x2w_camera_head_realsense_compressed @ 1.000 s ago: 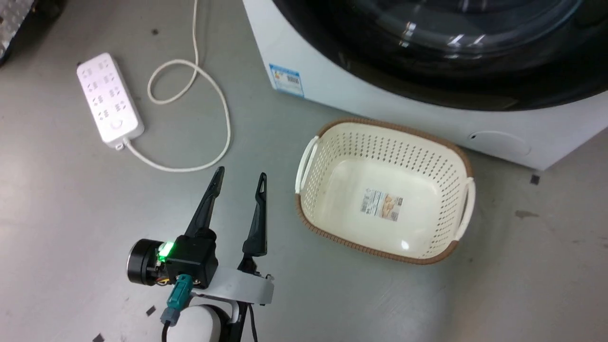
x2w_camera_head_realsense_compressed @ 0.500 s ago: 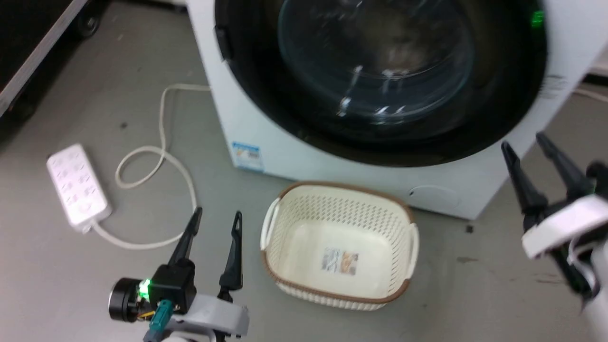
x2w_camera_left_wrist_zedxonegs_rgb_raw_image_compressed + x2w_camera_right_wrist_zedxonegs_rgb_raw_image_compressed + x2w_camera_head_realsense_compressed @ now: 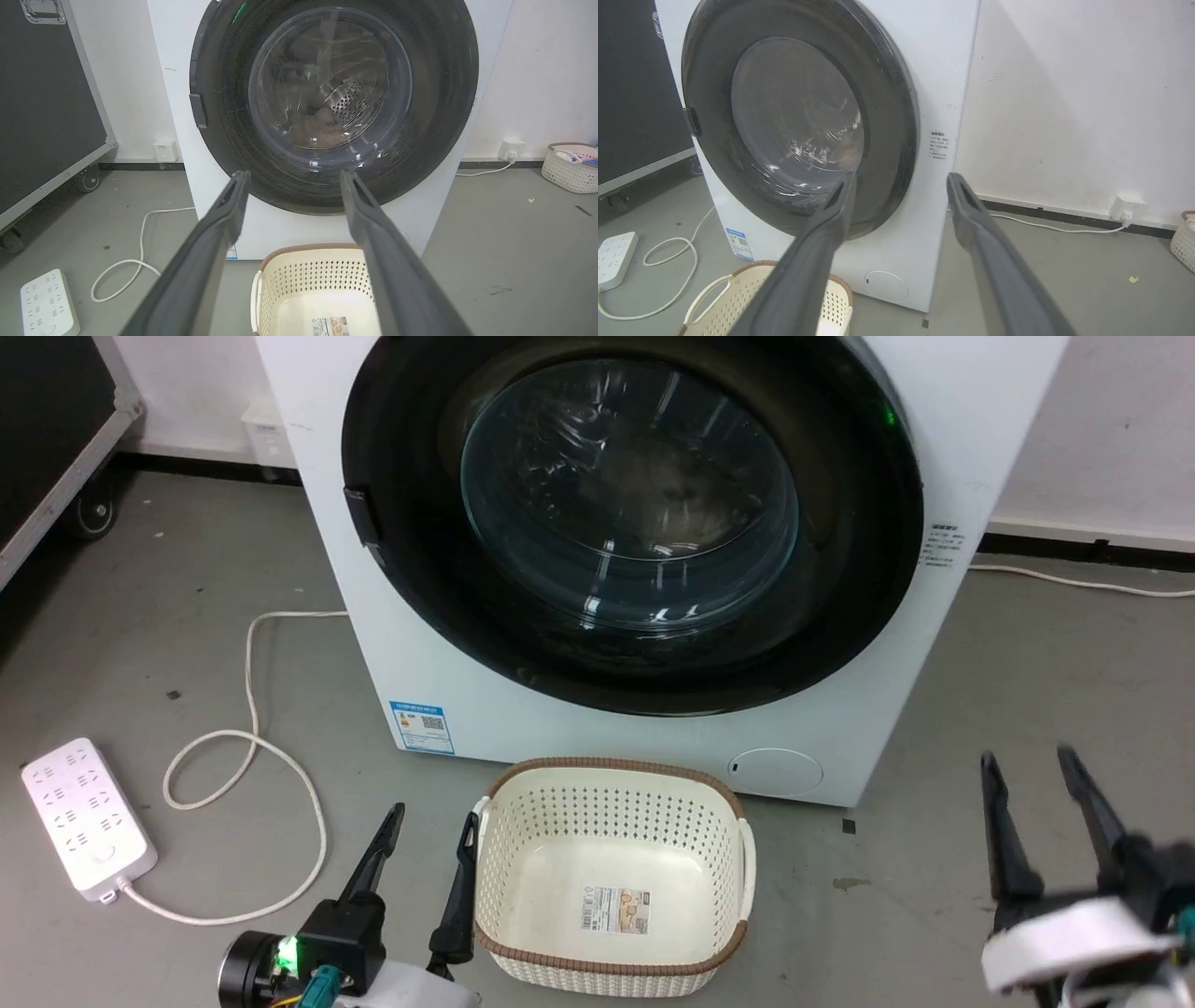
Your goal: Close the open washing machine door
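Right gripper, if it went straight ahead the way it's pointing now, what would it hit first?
Probably the washing machine door: in the right wrist view the right gripper aims at its lower right rim, beside the white front of the washing machine. Nothing shows between, though depth is unclear.

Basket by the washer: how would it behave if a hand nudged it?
The basket looks empty, with thin perforated walls, so it is probably light. Its wide flat base sits on a smooth floor, so it would likely slide rather than tip. The walls may flex slightly.
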{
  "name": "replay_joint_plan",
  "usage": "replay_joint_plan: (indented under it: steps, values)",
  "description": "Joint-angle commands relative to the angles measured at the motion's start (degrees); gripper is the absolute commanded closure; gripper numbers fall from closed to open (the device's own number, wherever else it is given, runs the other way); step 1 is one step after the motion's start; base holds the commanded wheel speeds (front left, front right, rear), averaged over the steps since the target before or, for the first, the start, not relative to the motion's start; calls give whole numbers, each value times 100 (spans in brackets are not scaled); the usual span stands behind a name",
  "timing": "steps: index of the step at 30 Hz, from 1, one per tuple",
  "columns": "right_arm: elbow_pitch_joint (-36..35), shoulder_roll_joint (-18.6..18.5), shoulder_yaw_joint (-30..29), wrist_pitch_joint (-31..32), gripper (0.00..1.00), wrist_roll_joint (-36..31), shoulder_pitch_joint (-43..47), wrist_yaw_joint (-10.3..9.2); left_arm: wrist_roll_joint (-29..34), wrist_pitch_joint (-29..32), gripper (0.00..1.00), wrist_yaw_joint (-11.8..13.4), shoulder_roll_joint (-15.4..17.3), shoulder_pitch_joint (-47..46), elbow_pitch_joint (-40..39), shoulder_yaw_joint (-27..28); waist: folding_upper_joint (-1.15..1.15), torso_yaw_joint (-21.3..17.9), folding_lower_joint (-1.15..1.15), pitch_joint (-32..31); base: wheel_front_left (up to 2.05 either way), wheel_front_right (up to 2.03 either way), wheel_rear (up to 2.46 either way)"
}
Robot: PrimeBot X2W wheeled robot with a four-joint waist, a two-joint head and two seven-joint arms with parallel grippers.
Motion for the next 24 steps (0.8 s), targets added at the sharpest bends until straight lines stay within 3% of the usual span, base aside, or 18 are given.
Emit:
replay_joint_plan:
  steps: [1,7,18,19,24]
  values:
    - [-145,182,-100,-22,0,-204,256,-4,30,-25,0,-29,29,75,29,0,0,-3,1,-9,0,0,0]
    - [-440,532,-292,-23,0,-561,787,-4,39,-25,0,-41,24,105,110,26,0,5,1,-35,0,0,0]
    - [-445,605,-221,-24,0,-637,906,-4,-80,-25,0,-55,-8,133,256,170,0,19,1,-66,0,0,0]
    - [-430,577,-220,4,100,-608,825,0,-83,10,100,-54,-14,61,285,144,0,32,1,-66,0,0,0]
    - [-440,577,-206,28,100,-609,816,0,-72,34,100,-47,-20,60,268,148,0,30,1,-64,0,0,0]
